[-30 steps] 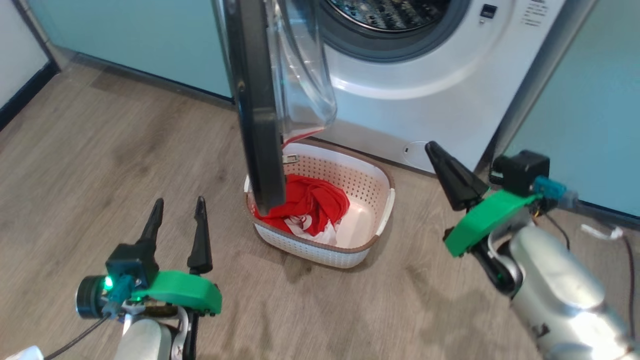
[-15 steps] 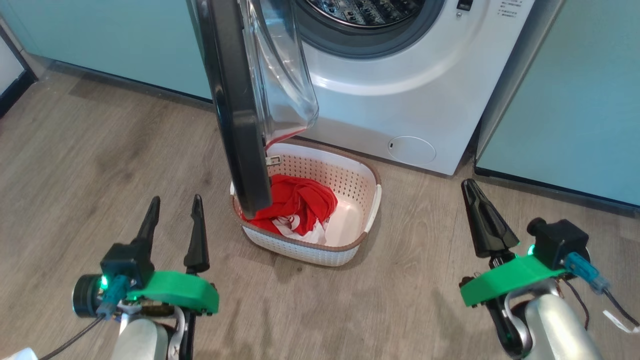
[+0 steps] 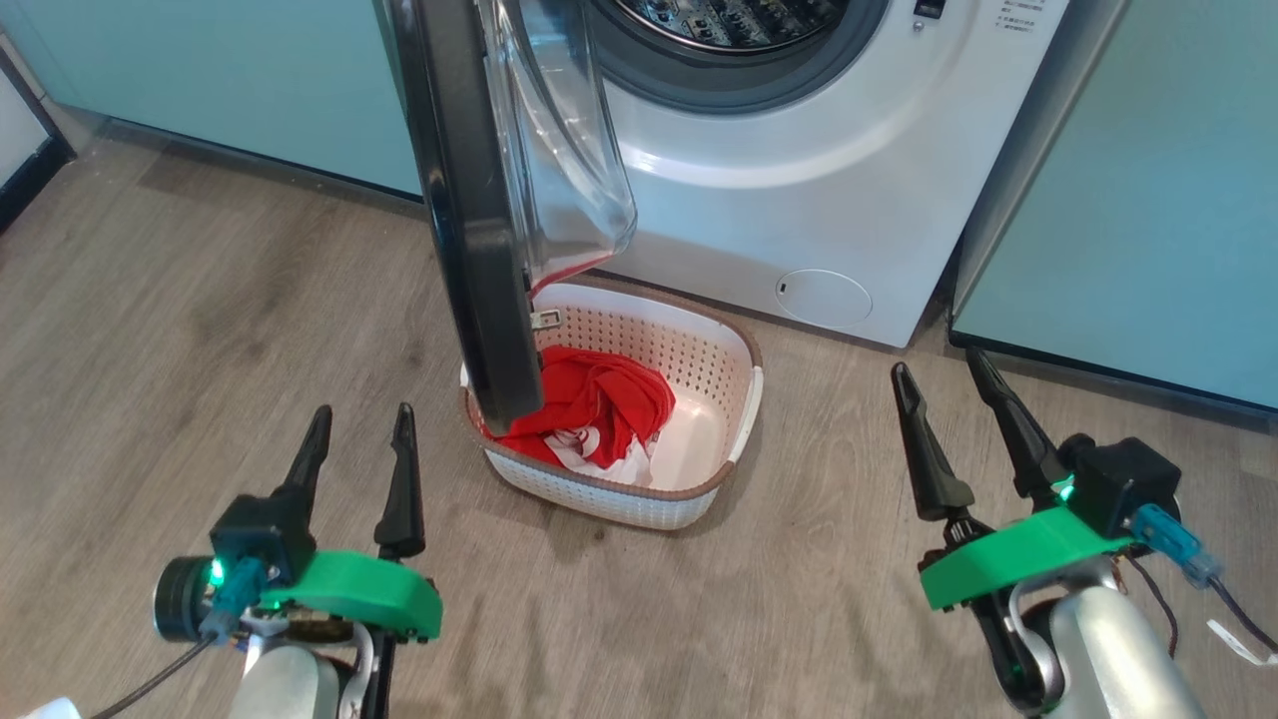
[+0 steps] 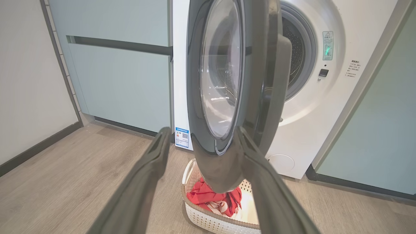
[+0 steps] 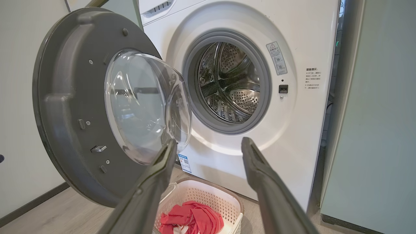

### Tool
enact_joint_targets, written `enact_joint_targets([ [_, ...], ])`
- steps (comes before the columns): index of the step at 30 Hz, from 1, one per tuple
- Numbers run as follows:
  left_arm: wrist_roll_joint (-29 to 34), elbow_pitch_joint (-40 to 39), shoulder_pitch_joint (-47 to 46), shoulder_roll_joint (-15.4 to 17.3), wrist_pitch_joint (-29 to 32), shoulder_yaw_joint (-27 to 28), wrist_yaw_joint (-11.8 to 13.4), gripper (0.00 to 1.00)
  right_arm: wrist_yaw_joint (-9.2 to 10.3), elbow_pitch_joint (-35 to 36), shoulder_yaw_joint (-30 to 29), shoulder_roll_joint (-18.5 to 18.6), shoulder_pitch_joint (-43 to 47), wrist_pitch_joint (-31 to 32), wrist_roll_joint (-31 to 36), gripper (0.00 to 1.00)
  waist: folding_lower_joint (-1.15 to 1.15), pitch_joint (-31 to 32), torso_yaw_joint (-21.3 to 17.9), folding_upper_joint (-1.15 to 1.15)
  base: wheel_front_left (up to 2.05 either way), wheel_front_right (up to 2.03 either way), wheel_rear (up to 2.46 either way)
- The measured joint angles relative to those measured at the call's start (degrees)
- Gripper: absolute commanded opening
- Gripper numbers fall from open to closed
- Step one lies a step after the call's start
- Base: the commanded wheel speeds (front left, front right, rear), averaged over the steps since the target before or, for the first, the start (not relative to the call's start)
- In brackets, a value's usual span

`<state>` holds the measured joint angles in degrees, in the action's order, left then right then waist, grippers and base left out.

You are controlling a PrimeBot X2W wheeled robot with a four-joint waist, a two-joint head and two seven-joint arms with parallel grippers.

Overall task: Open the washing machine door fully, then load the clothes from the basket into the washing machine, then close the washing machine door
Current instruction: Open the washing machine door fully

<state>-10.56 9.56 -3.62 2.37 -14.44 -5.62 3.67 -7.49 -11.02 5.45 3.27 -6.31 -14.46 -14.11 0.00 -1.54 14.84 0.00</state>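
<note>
— Door (image 3: 469, 200) first: how does it look?
— Big and round, with a wide glossy black rim and a clear glass bowl (image 5: 143, 104) bulging from its inner face. It stands swung out from the washing machine (image 3: 799, 200), to the left of the opening. The head camera sees it edge-on.
— And the opening itself?
— Uncovered. A grey gasket (image 5: 266, 94) rings a perforated steel drum (image 5: 230, 84).
— Where is the laundry?
— The clothes (image 3: 599, 399), bright red with white patches, lie bunched in the left half of the basket (image 3: 689, 355). The basket is cream, perforated and brown-rimmed. It sits on the wooden floor (image 3: 200, 300) just in front of the machine. The door's lower edge hangs over its left end, and from the head camera that edge covers part of the red heap.
— And the tools?
— The left tool (image 3: 362, 411) hovers low, left of the basket, fingers spread apart and holding nothing. The right tool (image 3: 937, 361) is on the basket's right, below the machine's round flap (image 3: 824, 298). Its fingers are parted too, and empty. Neither tool touches the basket or the door.
</note>
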Motion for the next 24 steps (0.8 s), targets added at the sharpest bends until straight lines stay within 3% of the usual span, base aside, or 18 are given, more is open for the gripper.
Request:
enact_joint_targets([
  [24,0.0,-0.2,0.1,0.0,0.0,-0.1,-0.4,1.0,0.0,-0.3,0.0,0.0,0.0,0.0,-1.6,1.0,0.0,0.4,-0.5,0.0,0.0,0.0,0.0],
])
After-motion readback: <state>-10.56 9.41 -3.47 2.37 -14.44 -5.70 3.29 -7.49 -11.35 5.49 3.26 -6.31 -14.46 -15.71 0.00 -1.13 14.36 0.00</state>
